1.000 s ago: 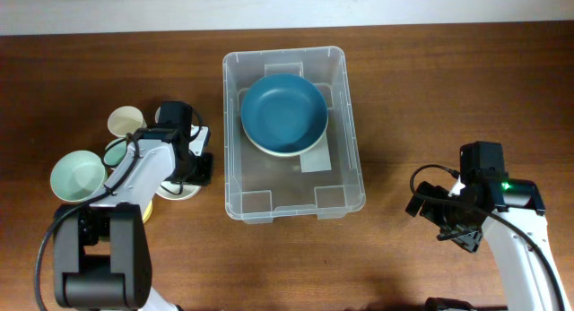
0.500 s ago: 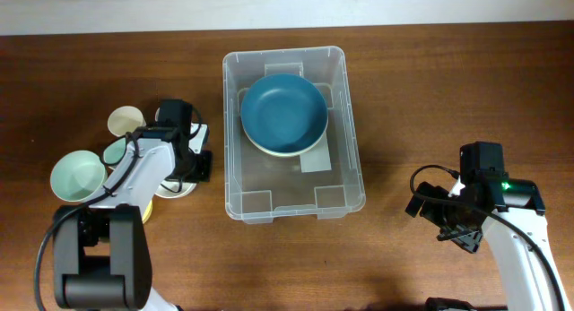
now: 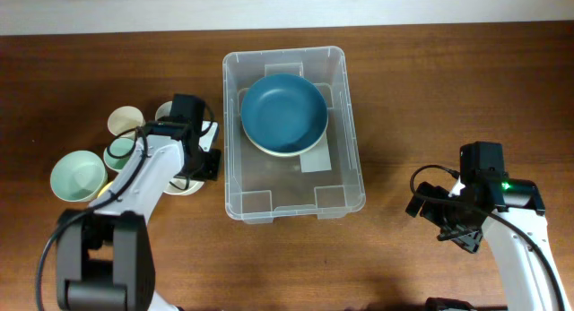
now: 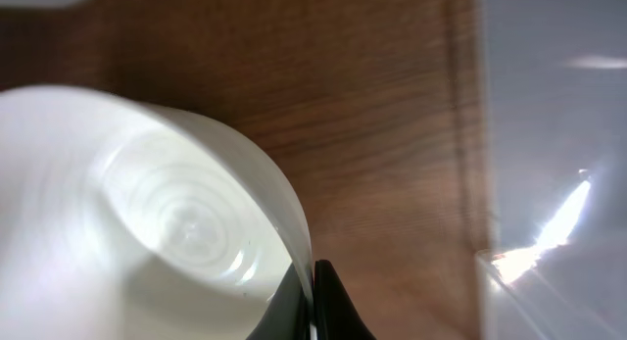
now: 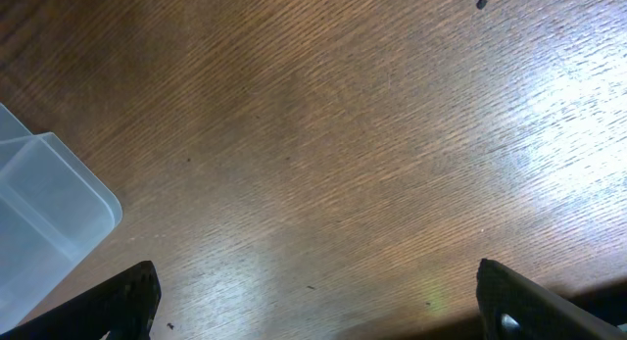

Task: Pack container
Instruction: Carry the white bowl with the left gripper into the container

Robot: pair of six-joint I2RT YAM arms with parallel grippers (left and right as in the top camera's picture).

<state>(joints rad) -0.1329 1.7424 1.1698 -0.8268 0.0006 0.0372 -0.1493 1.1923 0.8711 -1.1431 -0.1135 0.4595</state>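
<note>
Clear container (image 3: 269,200), blue bowl (image 3: 283,112), mint bowl (image 3: 76,175), cream cup (image 3: 126,121), brown wood-grain table (image 3: 448,78).

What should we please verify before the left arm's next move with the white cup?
1. Hold of left gripper on white cup: ok; both fingers show, one on each side of its rim.
2. Room in container beside blue bowl: ok.
3. Cup higher than container's rim: cannot tell.
4. Position of right gripper: ok; open, away from container.

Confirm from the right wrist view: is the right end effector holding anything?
No, the right end effector is open above the wooden table, with nothing between its fingers.
</note>
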